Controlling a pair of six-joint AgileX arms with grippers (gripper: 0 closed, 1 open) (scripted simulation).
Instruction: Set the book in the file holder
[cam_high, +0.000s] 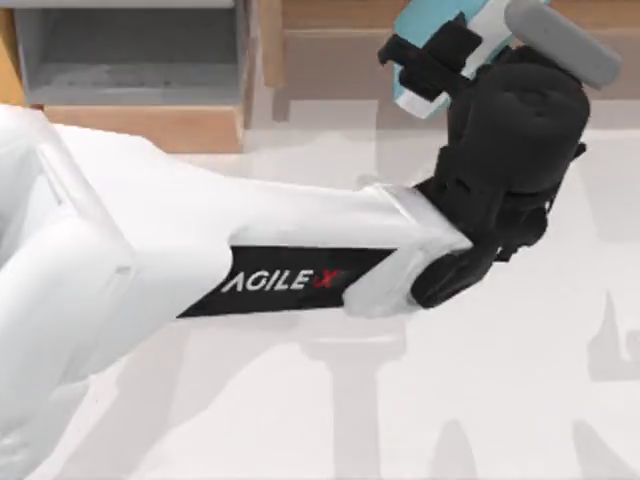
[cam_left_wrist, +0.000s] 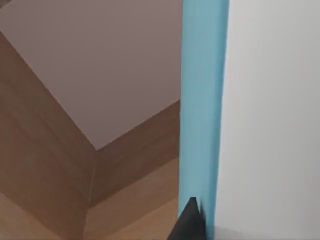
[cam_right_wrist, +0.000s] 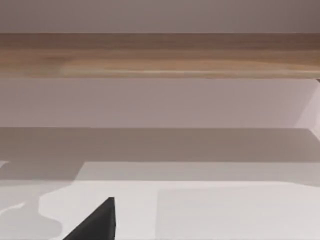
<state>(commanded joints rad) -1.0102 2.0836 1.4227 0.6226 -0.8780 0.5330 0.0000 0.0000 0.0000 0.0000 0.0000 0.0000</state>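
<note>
reaching across the table (cam_high: 520, 390) from the top view's left, my left arm stretches toward the far right, its left gripper (cam_high: 432, 62) clamped on the book (cam_high: 425, 30), black fingers (cam_high: 437, 58) pressed to the cover. the book is lifted over the long brown shelf (cam_high: 330, 40) at the far edge, tilted, its long axis running toward the far right. the file holder (cam_high: 130, 70) sits at the far left, well apart from the book. the right gripper's finger (cam_right_wrist: 97, 222) shows facing the shelf; i cannot tell its opening.
</note>
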